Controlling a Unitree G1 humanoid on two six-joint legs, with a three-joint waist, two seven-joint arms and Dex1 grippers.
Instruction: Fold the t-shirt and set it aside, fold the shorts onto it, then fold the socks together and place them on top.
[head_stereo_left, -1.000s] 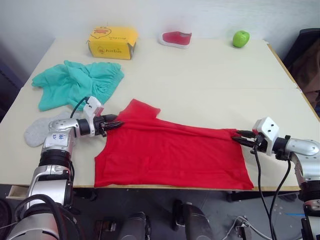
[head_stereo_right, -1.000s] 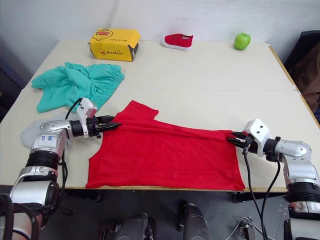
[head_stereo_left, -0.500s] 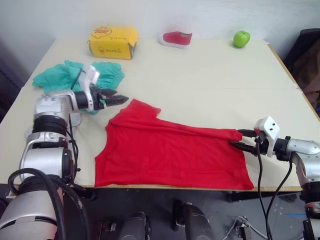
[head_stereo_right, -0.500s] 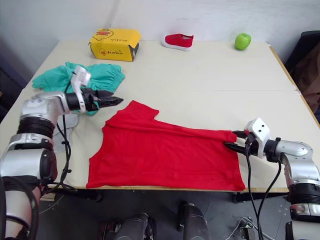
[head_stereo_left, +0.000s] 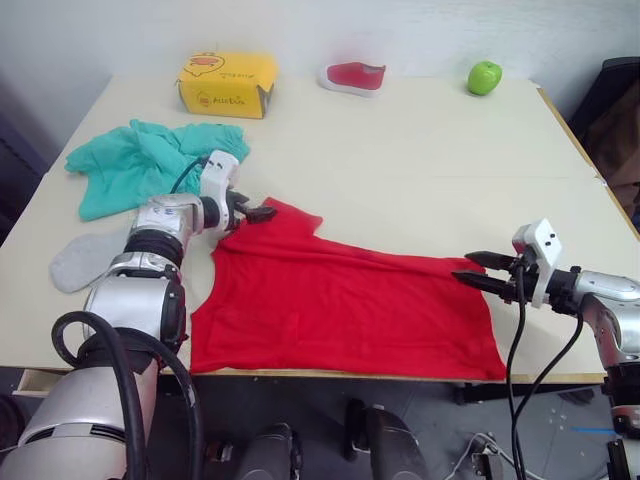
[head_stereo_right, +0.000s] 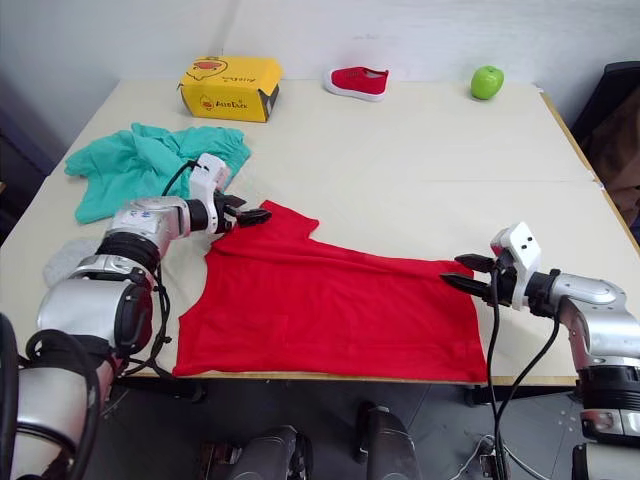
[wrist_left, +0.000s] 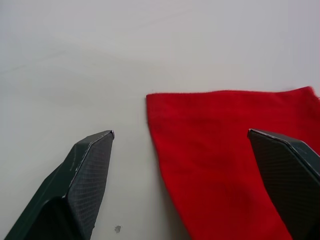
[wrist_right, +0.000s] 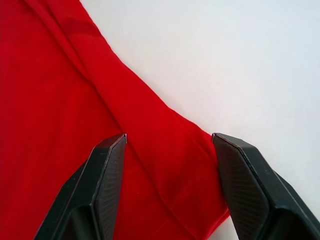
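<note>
The bright red cloth t-shirt (head_stereo_left: 345, 305) is spread half-folded on the near part of the beige desk (head_stereo_left: 420, 170). Its sleeve corner is straddled by the spread left gripper (head_stereo_left: 262, 212); its hem corner by the spread right gripper (head_stereo_left: 478, 272). Both corners should be pinched together and lifted evenly, so the fold stays flat.
</note>
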